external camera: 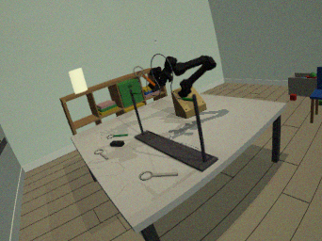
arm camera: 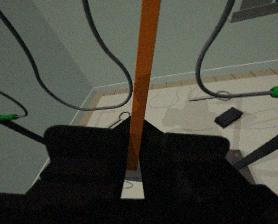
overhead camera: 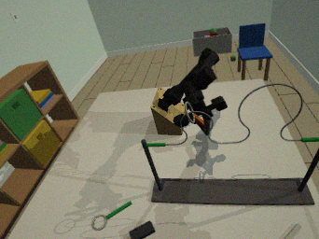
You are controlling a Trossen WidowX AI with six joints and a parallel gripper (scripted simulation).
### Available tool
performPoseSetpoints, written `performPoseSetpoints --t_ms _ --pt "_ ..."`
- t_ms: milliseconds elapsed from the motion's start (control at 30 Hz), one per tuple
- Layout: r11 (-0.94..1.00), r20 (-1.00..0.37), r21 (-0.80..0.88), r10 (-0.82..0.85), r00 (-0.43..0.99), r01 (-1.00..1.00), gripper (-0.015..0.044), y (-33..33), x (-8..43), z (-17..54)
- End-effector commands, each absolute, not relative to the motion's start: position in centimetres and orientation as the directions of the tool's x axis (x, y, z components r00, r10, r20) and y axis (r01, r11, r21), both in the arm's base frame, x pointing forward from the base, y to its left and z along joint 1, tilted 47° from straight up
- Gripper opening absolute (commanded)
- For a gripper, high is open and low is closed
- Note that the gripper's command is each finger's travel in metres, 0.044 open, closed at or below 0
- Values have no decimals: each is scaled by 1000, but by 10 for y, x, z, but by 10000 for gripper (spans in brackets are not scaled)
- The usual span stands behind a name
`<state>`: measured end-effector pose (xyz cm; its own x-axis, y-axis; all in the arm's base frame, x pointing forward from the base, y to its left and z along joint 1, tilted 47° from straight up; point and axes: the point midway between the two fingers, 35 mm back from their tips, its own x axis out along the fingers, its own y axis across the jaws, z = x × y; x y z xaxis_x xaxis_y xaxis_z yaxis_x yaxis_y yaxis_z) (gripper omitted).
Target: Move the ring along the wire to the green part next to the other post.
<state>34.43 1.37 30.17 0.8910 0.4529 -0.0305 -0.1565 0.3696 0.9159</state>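
The ring (overhead camera: 189, 112) (external camera: 137, 71) is up at the grey wire's first hump, near the left post (overhead camera: 151, 166) in the top view. The wire appears to pass through it; whether they touch, I cannot tell. My gripper (overhead camera: 204, 126) (external camera: 154, 84) (arm camera: 135, 120) is shut on the orange handle (overhead camera: 199, 119) (external camera: 148, 79) (arm camera: 145, 60), which points up out of the fingers in the wrist view. The ring is out of the wrist view. The grey wire (overhead camera: 270, 84) (arm camera: 35, 70) runs between the left green part (overhead camera: 155, 145) and the right green part (overhead camera: 310, 139).
The right post (overhead camera: 310, 166) and left post rise from the dark base (overhead camera: 233, 191) (external camera: 169, 148). A green-handled ring (overhead camera: 119, 209) (external camera: 120, 136), a black block (overhead camera: 142, 230) (external camera: 117, 143) and a grey ring tool (external camera: 165, 174) lie on the table. The wire's large loop stands beside the arm.
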Motion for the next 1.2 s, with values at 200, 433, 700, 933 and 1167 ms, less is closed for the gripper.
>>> performPoseSetpoints --t_ms 200,433,700,933,1167 --pt "146 83 975 464 882 -169 -150 19 343 316" --pt "-2 157 984 454 877 -176 -150 21 342 326" --pt "-170 239 969 430 871 -181 -150 21 341 338" --pt "-314 306 931 398 865 -185 -150 19 341 348" --pt "-450 367 873 356 859 -187 -150 15 340 358"
